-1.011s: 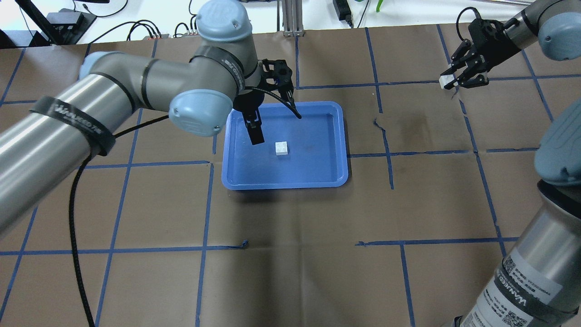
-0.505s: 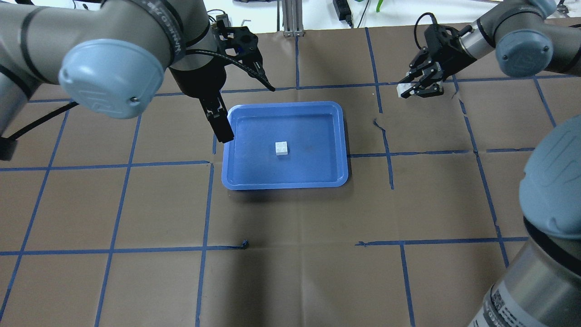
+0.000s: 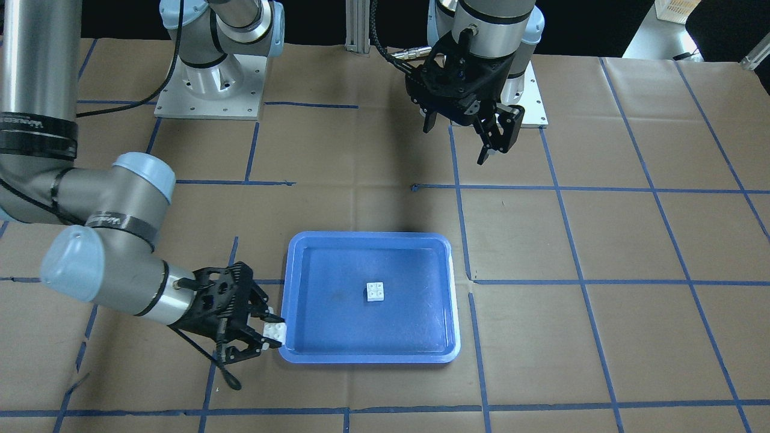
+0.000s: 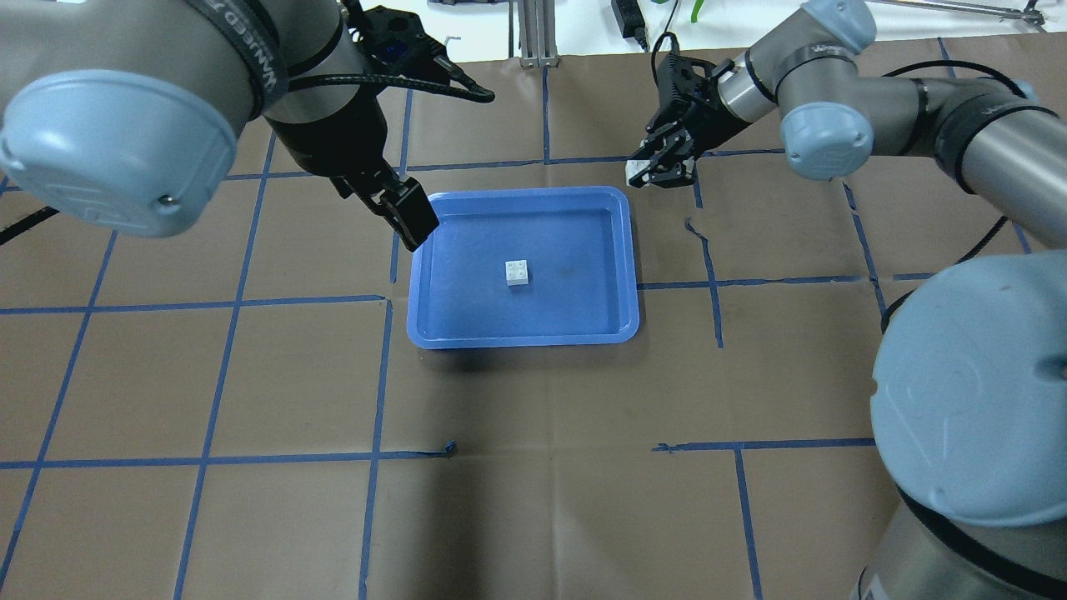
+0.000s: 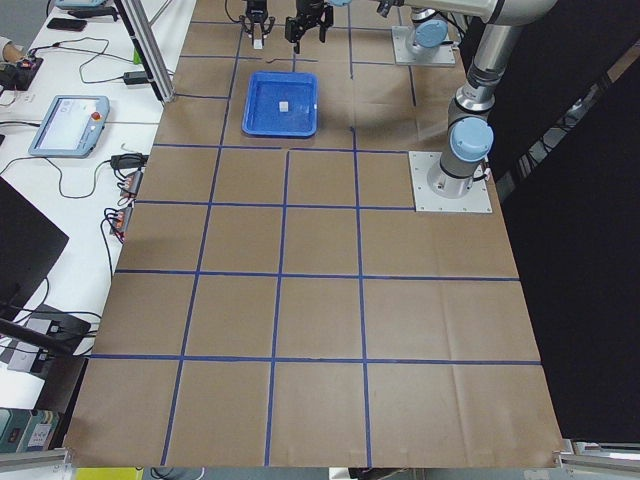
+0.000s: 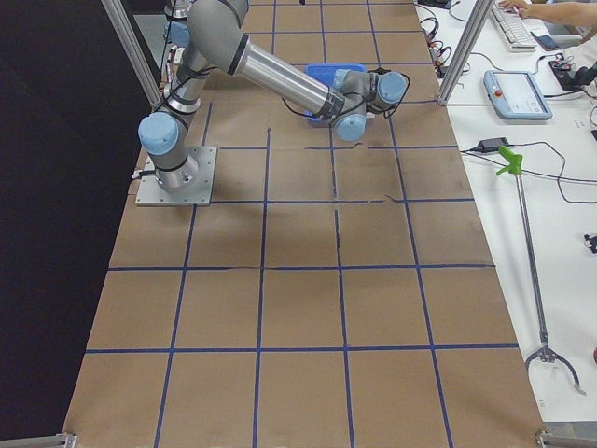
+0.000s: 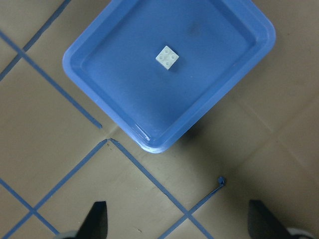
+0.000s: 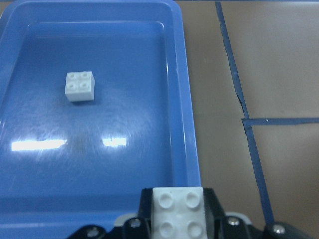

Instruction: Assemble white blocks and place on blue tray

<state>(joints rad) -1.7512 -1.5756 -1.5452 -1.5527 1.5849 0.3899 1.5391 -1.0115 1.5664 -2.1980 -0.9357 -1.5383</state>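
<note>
The blue tray [image 4: 467,312] lies mid-table. One white block [image 4: 518,272] sits studs-up on its floor, near the middle. My right gripper [image 4: 648,169] is shut on the second white block [image 4: 637,173], held just outside the tray's far right corner. In the right wrist view this held block [image 8: 178,211] sits between the jaws, with the tray [image 8: 149,159] and loose block [image 8: 79,85] ahead. My left gripper [image 3: 462,139] is open wide and empty, raised off the tray's left side. Its wrist view shows the tray [image 7: 114,84] and the block [image 7: 168,57] below.
Brown paper with a grid of blue tape covers the table [image 4: 533,500]. A loose tape end [image 4: 450,447] curls up in front of the tray. Both arm bases [image 3: 207,84] stand on the robot's side. Operator desks with tablets [image 5: 68,122] line the far side.
My right gripper has carried its white block left, from the far right of the table to the tray's far right corner. My left gripper has drawn back from over the tray, leftward and upward.
</note>
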